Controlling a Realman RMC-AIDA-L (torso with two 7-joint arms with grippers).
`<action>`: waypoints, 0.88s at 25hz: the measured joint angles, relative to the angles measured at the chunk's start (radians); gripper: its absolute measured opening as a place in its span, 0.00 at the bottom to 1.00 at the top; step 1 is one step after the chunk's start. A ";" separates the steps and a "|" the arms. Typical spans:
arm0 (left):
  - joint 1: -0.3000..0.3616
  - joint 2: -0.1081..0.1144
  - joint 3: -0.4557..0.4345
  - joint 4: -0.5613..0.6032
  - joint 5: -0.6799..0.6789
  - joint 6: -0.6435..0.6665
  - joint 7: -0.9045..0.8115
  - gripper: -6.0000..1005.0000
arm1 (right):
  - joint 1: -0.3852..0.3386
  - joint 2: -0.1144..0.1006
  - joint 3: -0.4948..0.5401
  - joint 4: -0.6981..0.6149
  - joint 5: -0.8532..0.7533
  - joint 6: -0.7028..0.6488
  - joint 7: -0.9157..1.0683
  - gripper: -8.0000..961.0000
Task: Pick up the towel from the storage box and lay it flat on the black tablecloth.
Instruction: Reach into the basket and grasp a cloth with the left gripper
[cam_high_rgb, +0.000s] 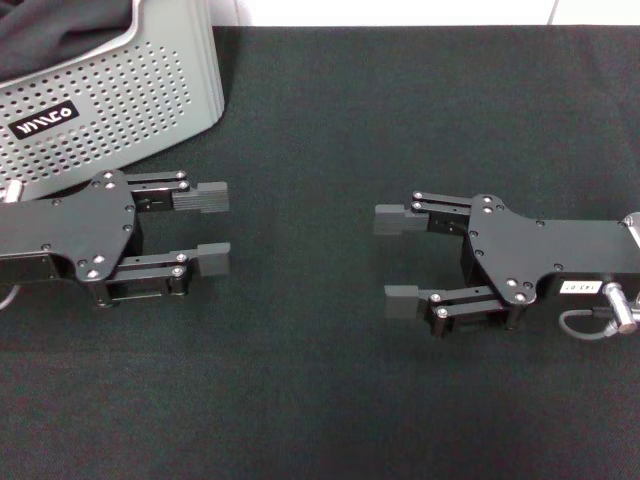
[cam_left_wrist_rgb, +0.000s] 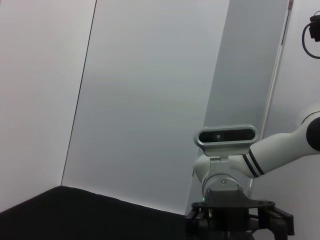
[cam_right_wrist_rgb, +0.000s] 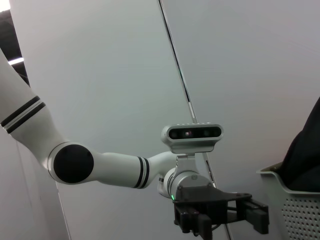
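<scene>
The light grey storage box (cam_high_rgb: 120, 100), with rows of round holes and a black label, stands at the back left of the black tablecloth (cam_high_rgb: 320, 400). Only dark fabric (cam_high_rgb: 55, 35) shows over its rim; the towel is hidden. My left gripper (cam_high_rgb: 212, 228) is held up above the cloth just in front of the box, open with nothing between its fingers. My right gripper (cam_high_rgb: 398, 260) faces it from the right, also open and empty. The right wrist view shows the box (cam_right_wrist_rgb: 295, 205) with dark fabric (cam_right_wrist_rgb: 306, 160) heaped in it and the left gripper (cam_right_wrist_rgb: 220, 215) beside it.
White wall panels rise behind the table's far edge (cam_high_rgb: 400, 26). The left wrist view looks across the tablecloth (cam_left_wrist_rgb: 75, 212) at the right arm (cam_left_wrist_rgb: 280, 150) and its wrist camera (cam_left_wrist_rgb: 226, 136).
</scene>
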 joint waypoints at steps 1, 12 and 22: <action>0.000 0.000 0.000 0.000 0.000 -0.001 0.000 0.64 | 0.000 0.000 0.000 0.000 0.000 0.002 0.000 0.86; 0.000 -0.002 0.000 0.000 -0.001 -0.001 -0.003 0.64 | 0.000 0.000 0.000 0.000 0.000 0.004 0.000 0.86; 0.010 -0.035 -0.163 0.325 -0.029 -0.048 -0.318 0.64 | -0.013 0.000 0.000 0.001 -0.001 0.024 -0.013 0.86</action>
